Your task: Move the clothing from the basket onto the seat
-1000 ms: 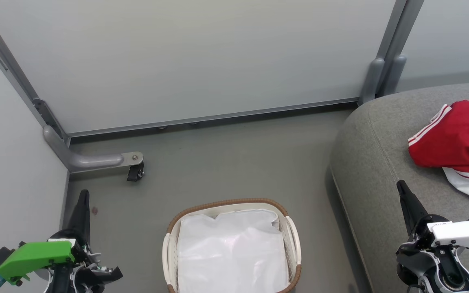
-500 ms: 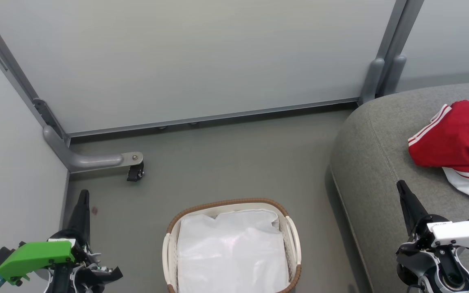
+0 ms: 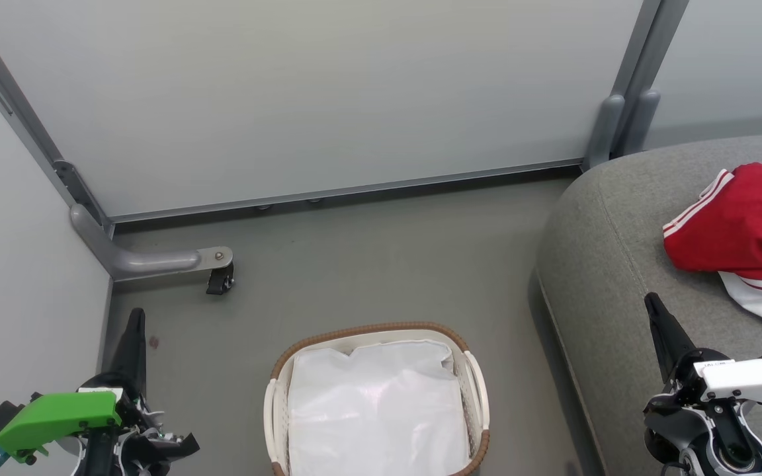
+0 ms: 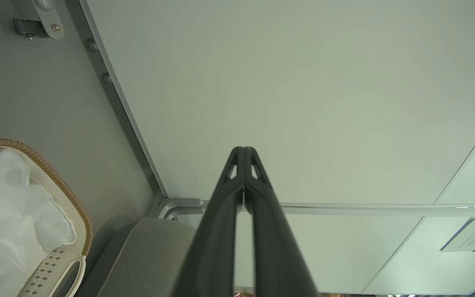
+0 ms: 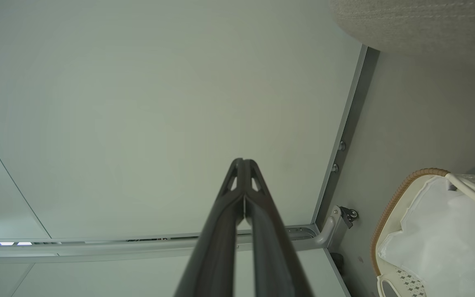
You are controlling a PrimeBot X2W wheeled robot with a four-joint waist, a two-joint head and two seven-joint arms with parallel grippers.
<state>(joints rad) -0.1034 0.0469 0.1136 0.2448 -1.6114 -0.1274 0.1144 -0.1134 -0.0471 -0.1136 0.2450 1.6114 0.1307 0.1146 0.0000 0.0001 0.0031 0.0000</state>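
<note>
The red clothing (image 3: 745,221) with white stripes lies on the grey seat (image 3: 612,264) at the right edge. The white basket (image 3: 477,380) with a brown woven rim stands on the floor at bottom centre, holding a white liner sheet (image 3: 374,410); I see it again in the left wrist view as the basket (image 4: 72,222) and in the right wrist view as the basket (image 5: 398,198). My left gripper (image 3: 135,317) is shut with nothing in it at lower left, left of the basket. My right gripper (image 3: 652,303) is shut with nothing in it over the seat's front part, below the clothing.
Pale partition panels (image 3: 301,99) wall off the back and left. A grey metal foot with a black caster (image 3: 219,281) juts onto the grey floor (image 3: 381,258) between the panels and the basket. Two grey posts (image 3: 622,125) stand by the seat's back corner.
</note>
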